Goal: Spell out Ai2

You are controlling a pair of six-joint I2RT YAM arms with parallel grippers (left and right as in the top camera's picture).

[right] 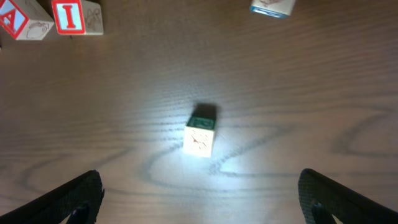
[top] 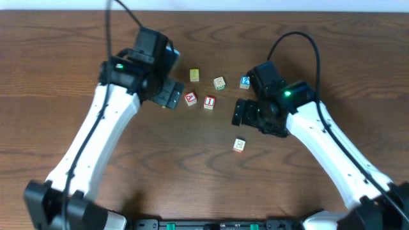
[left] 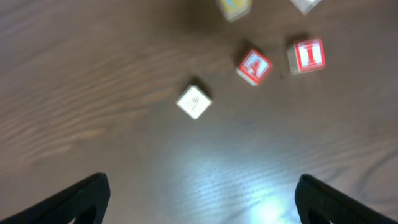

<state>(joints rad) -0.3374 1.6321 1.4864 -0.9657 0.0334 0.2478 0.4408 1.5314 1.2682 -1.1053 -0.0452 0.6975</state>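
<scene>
A red "A" block [top: 190,99] and a red "I" block [top: 209,101] sit side by side mid-table. They also show in the left wrist view, "A" [left: 254,66] and "I" [left: 306,55]. A white block [left: 194,101] lies nearer my left gripper [left: 202,183], which is open and empty; overhead this gripper [top: 169,96] is just left of the "A" block. My right gripper [top: 243,114] is open and empty, right of the "I" block. In the right wrist view a white block with a green side [right: 200,134] lies ahead of the fingers [right: 199,177]. No "2" face can be read.
A yellow block [top: 194,75], a beige block [top: 219,83] and a blue block [top: 245,82] stand in a row behind the red pair. A white block [top: 239,145] lies alone nearer the front. The table is dark brown wood [top: 192,166].
</scene>
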